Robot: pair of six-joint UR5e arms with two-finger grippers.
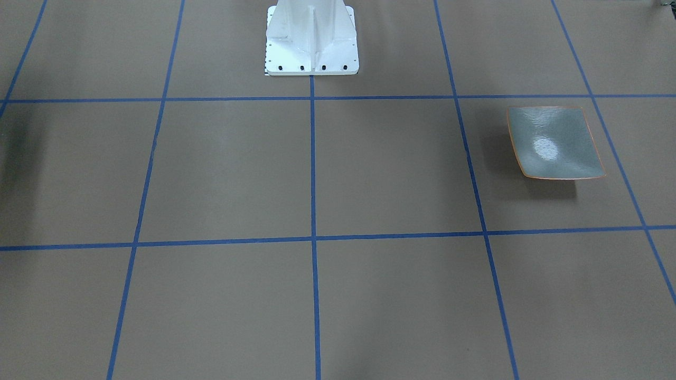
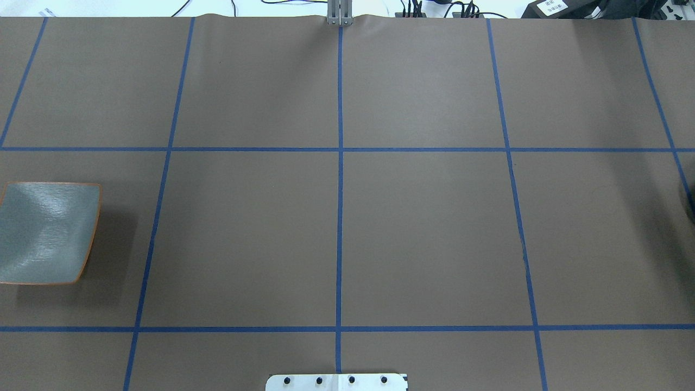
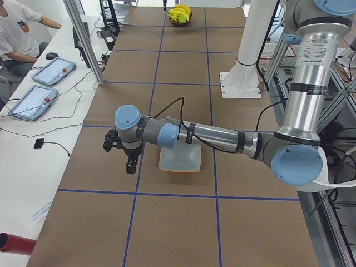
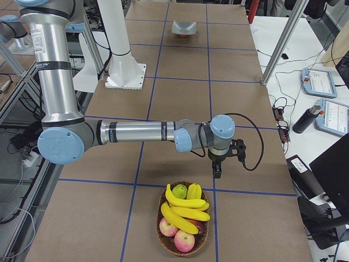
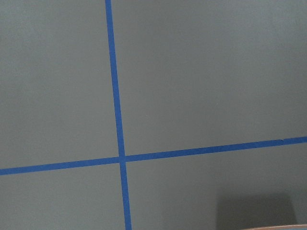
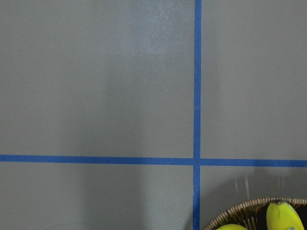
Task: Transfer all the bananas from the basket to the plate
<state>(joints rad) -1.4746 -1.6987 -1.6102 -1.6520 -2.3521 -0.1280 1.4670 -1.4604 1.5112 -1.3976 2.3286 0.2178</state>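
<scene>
Several yellow bananas [image 4: 185, 212] lie on top of the fruit in a woven basket [image 4: 163, 240] at the table's right end. Parts of two bananas and the basket rim [image 6: 238, 212] show in the right wrist view. The grey-green plate [image 2: 46, 233] with its orange rim sits empty at the left end, also seen as the plate [image 1: 554, 142] from the front. My right gripper [image 4: 217, 170] hangs just short of the basket, apart from it. My left gripper [image 3: 129, 164] hangs beside the plate [image 3: 181, 159]. Whether either gripper is open or shut I cannot tell.
Apples [image 4: 184, 240] and a green fruit [image 4: 194, 191] share the basket with the bananas. The white robot base [image 1: 311, 39] stands mid-table at the robot's edge. A person sits at a side desk with tablets [image 3: 33, 100]. Brown table with blue tape lines lies between basket and plate.
</scene>
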